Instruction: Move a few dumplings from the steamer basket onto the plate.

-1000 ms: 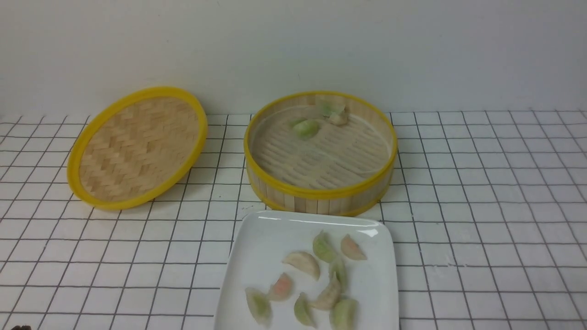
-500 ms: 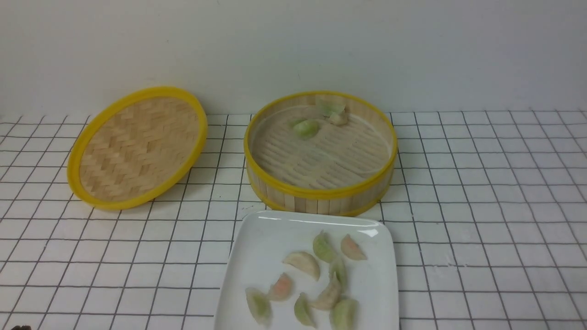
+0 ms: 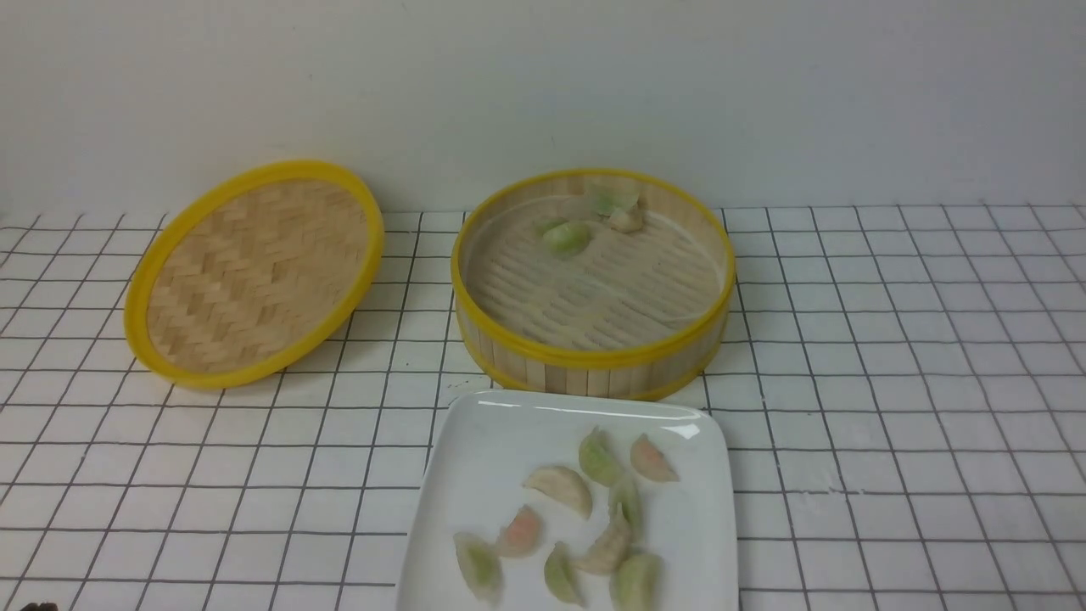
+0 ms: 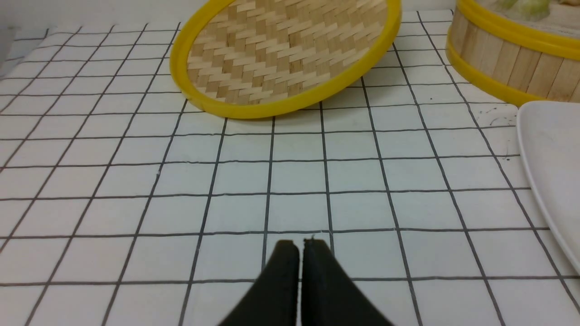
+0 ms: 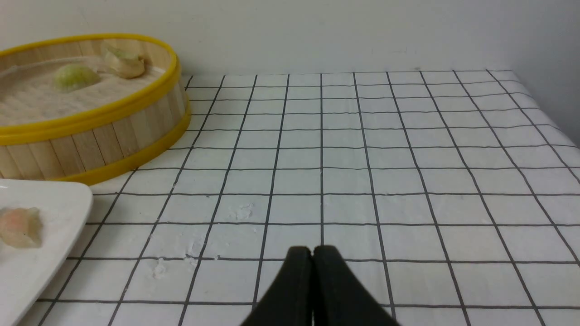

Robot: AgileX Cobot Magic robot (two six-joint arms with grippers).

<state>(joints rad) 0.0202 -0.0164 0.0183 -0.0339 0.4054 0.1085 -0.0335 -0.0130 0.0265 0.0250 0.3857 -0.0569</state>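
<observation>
The steamer basket (image 3: 594, 356) stands mid-table with a green dumpling (image 3: 566, 238) and two more dumplings (image 3: 619, 210) against its far wall. The white plate (image 3: 475, 475) lies in front of it with several dumplings (image 3: 560, 488) on it. Both grippers are out of the front view. My left gripper (image 4: 300, 246) is shut and empty over bare cloth, well short of the lid and left of the plate (image 4: 550, 154). My right gripper (image 5: 312, 251) is shut and empty over bare cloth, right of the plate (image 5: 41, 253) and the basket (image 5: 90, 140).
The flat woven lid (image 3: 254, 271) leans tilted at the left of the basket, also in the left wrist view (image 4: 285, 54). A white wall runs behind. The gridded tablecloth (image 3: 891, 382) covers the table; its right edge shows in the right wrist view (image 5: 543, 113).
</observation>
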